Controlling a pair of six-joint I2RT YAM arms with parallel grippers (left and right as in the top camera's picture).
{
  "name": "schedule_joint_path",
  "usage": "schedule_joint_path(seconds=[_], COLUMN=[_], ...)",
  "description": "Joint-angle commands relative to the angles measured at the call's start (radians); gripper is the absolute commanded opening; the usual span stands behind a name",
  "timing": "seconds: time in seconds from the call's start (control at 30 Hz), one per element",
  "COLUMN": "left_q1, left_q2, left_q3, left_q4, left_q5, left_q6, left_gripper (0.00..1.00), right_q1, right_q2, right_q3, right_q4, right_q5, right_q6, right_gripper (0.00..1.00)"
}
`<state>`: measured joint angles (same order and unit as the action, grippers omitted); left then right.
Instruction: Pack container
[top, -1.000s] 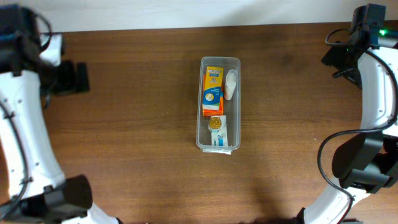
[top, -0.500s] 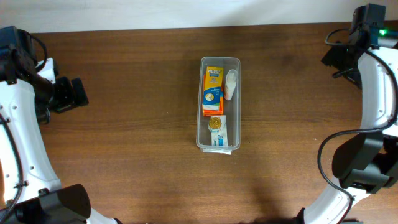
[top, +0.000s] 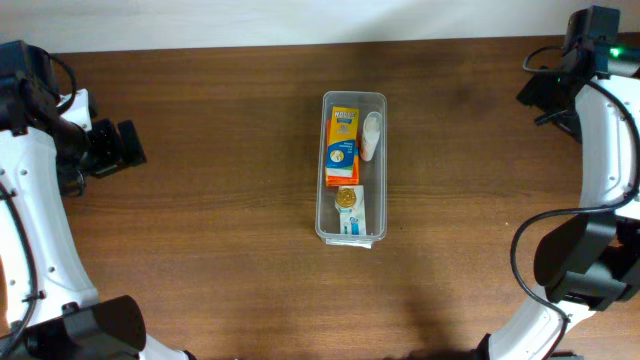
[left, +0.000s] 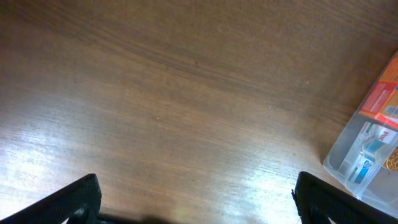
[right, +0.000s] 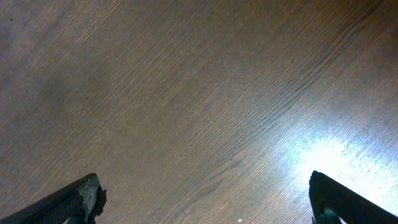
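The clear plastic container (top: 381, 170) stands lengthwise at the table's middle. It holds an orange box (top: 342, 146), a white bottle-like item (top: 371, 135), and a white-and-blue packet with a gold coin-like disc (top: 347, 198) on it. Its near corner also shows in the left wrist view (left: 367, 158). My left gripper (top: 128, 145) is open and empty at the far left, well apart from the container; its fingers (left: 199, 202) span bare wood. My right gripper (top: 533, 92) is at the far right back; its fingers (right: 205, 202) are open over bare wood.
The wooden table (top: 220, 250) runs to a pale wall edge at the back. Both arms' white links and black cables stand along the left and right edges.
My left gripper has shifted slightly toward the front and down. The right arm and the container's contents have not moved.
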<state>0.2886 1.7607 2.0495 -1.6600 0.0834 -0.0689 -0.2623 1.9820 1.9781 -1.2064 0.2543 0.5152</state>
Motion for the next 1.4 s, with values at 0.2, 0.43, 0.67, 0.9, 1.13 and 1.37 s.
schedule_joint_path(seconds=[0.2,0.43,0.67,0.9,1.13,1.37], left_q1=[-0.035,-0.062,-0.099,-0.137,-0.164,-0.164], left_q2=[-0.110,-0.412,-0.690,-0.914,-1.133,-1.330], left_q3=[-0.088,-0.533,-1.048,-1.462,-1.752,-1.871], left_q4=[0.267,0.636,1.094,1.597,1.854,1.876], left_q5=[0.025,0.026,0.026,0.033,0.033,0.033], left_q6=[0.077,0.115,0.115,0.115,0.115,0.115], left_gripper=[0.99,0.99,1.00,0.99,0.99,0.99], right_q1=[-0.006,-0.006,-0.006,-0.006,-0.006,-0.006], right_q2=[0.008,0.008,0.008,0.008,0.008,0.008], right_q3=[-0.001,-0.001,-0.001,-0.001,-0.001,-0.001], right_q4=[0.000,0.000,0.000,0.000,0.000,0.000], right_q5=[0.016,0.016,0.016,0.016,0.016,0.016], right_q6=[-0.006,-0.006,-0.006,-0.006,-0.006,-0.006], right_gripper=[0.99,0.98,0.98,0.98,0.98,0.98])
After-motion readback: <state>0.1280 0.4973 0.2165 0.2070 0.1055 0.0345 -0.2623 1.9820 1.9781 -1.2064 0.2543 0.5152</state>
